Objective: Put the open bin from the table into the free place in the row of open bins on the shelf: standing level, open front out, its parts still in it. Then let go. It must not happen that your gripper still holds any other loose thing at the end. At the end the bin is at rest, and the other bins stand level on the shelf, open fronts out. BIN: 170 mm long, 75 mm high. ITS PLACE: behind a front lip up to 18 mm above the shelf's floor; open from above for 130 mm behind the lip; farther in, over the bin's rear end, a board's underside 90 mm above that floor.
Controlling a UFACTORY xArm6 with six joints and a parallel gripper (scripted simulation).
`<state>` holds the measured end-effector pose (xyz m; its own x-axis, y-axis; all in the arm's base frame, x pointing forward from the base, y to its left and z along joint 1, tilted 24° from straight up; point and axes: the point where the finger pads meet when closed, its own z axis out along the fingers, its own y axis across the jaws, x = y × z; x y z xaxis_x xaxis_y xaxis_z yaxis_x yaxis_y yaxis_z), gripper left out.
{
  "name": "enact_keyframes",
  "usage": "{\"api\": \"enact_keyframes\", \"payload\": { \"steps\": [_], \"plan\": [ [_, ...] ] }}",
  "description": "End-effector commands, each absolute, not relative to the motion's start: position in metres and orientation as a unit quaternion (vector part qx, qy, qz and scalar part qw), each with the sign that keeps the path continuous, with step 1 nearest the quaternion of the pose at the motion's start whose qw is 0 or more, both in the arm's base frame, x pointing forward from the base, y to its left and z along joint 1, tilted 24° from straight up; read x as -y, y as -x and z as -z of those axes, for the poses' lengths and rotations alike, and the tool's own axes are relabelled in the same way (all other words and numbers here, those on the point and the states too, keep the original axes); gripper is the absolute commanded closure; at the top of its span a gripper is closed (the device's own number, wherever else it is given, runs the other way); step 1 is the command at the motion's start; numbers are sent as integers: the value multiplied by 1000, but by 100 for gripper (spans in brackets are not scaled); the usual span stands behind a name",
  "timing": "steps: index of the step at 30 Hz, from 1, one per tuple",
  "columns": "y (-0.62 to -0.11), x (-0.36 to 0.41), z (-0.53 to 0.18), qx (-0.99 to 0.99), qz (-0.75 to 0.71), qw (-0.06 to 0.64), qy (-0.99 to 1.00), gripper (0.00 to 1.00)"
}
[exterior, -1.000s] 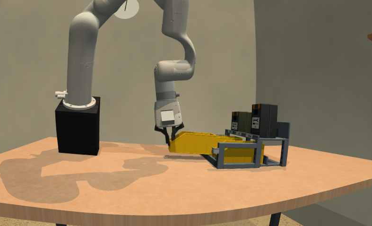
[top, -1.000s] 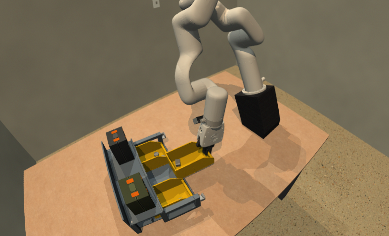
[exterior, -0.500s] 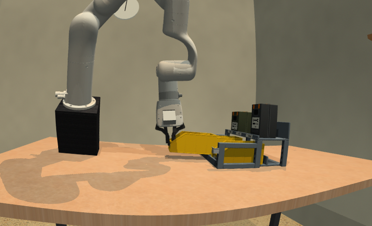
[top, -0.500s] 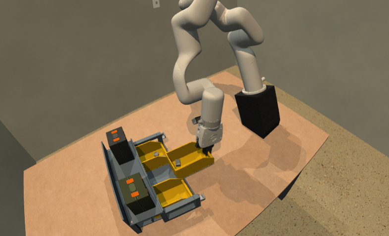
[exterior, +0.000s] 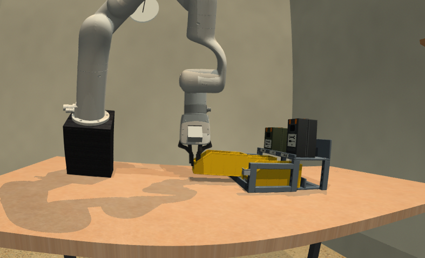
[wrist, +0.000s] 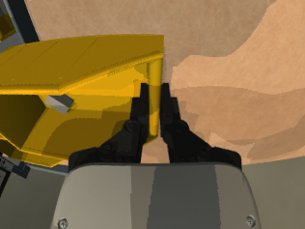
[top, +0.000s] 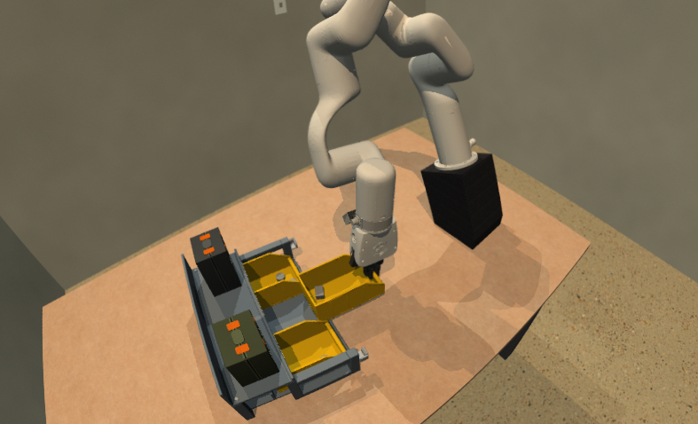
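My gripper (top: 371, 270) is shut on a wall of the yellow open bin (top: 341, 286), at the end that points away from the shelf. The bin hangs a little above the table, and its other end reaches the front of the grey shelf (top: 267, 326) at the middle gap (top: 288, 310). A grey part (top: 319, 291) lies inside it. In the side view the gripper (exterior: 196, 154) holds the bin (exterior: 222, 163) close to level. In the wrist view the fingers straddle the yellow wall (wrist: 151, 71), and the part (wrist: 59, 104) shows inside.
Two more yellow bins stand in the shelf row, a far one (top: 270, 276) and a near one (top: 309, 341). A black box (top: 215, 260) and an olive box (top: 243, 344) stand on the board above. The arm's black pedestal (top: 462, 197) stands at the back right.
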<state>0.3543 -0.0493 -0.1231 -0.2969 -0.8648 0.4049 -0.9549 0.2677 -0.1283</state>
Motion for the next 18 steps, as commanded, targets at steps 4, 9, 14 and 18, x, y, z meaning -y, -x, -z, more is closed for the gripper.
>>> {"api": "enact_keyframes", "payload": {
  "steps": [4, 9, 14, 18],
  "plan": [
    [-355, 49, 122, 787, -172, 130, -578, 100],
    [-356, 49, 122, 790, -156, 143, -576, 100],
    [-356, 49, 122, 790, -156, 143, -576, 100],
    [-356, 49, 122, 790, -156, 143, -576, 100]
  ]
}}
